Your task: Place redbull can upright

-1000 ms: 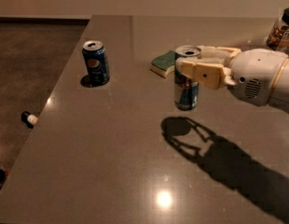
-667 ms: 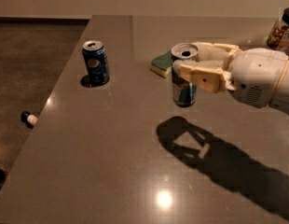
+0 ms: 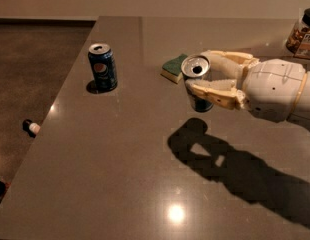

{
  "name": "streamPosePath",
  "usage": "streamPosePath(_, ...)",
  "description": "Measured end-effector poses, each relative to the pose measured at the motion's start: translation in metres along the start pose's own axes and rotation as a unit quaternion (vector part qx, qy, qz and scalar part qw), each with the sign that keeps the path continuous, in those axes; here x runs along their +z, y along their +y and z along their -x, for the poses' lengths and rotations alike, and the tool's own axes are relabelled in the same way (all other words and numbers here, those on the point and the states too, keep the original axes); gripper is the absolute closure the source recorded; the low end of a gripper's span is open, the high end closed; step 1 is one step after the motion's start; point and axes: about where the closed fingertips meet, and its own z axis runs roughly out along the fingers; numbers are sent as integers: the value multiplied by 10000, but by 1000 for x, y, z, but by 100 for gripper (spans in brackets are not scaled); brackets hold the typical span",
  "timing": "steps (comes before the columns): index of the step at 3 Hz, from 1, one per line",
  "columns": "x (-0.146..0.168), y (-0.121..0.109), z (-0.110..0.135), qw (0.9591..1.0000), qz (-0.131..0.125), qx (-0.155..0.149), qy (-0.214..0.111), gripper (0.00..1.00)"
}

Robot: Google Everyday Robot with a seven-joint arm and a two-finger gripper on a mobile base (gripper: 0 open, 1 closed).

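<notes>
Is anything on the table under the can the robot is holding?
Nothing visible is in the way. The gripper is shut on the redbull can, holding it over bare table. The green sponge lies just beyond it, and the Pepsi can stands farther off near the table's edge.

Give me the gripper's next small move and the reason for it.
Probably lower straight down until the base rests. The gripper, over the table's right half, has its jaws shut on the redbull can, which is tilted toward the camera. The shadow lies apart from the can's base, so it seems to hang above the surface.
</notes>
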Motion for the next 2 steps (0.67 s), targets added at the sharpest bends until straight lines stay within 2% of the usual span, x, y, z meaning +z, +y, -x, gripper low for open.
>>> streamPosePath(1,-3,-3,-16,9998,-194,100,-31,100)
streamPosePath(2,-6,-9,-25,9979,-489,408,-115,100)
